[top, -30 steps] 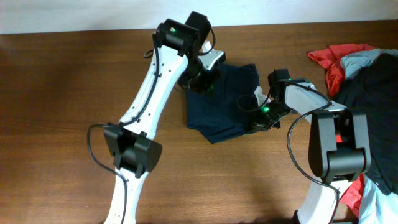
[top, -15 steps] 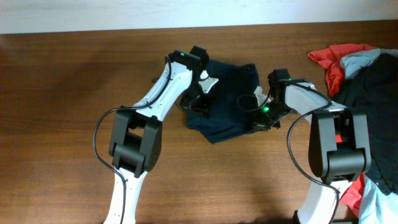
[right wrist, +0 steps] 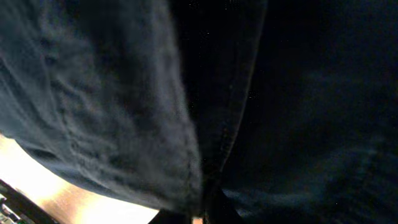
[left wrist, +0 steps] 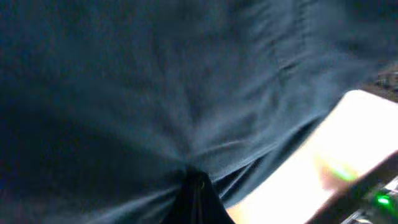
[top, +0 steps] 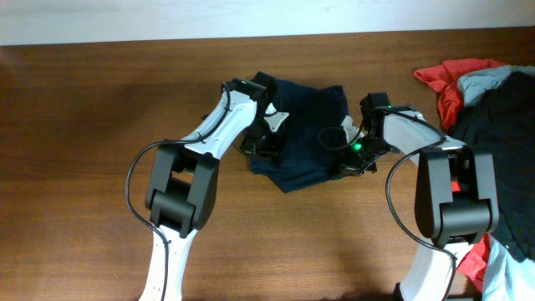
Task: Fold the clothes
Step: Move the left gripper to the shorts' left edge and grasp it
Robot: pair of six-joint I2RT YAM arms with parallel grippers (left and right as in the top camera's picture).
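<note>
The clothes, dark navy shorts (top: 308, 125), lie bunched in the middle of the wooden table (top: 84, 167). My left gripper (top: 266, 139) sits low at their left edge. In the left wrist view the navy cloth (left wrist: 155, 93) fills the frame and its folds run into the closed gripper (left wrist: 198, 190), which is shut on the fabric. My right gripper (top: 343, 163) rests at the shorts' right front corner. In the right wrist view a seamed fold (right wrist: 186, 124) is drawn down into the nearly closed gripper (right wrist: 202, 213).
At the right edge of the table there is a heap of other garments: red (top: 451, 77), grey (top: 493, 79) and a large black one (top: 501, 125). Both white arms reach in over the table's middle.
My left gripper has come down and toward the front-left along the shorts' left side, its arm swinging lower. The right arm has stayed in place.
</note>
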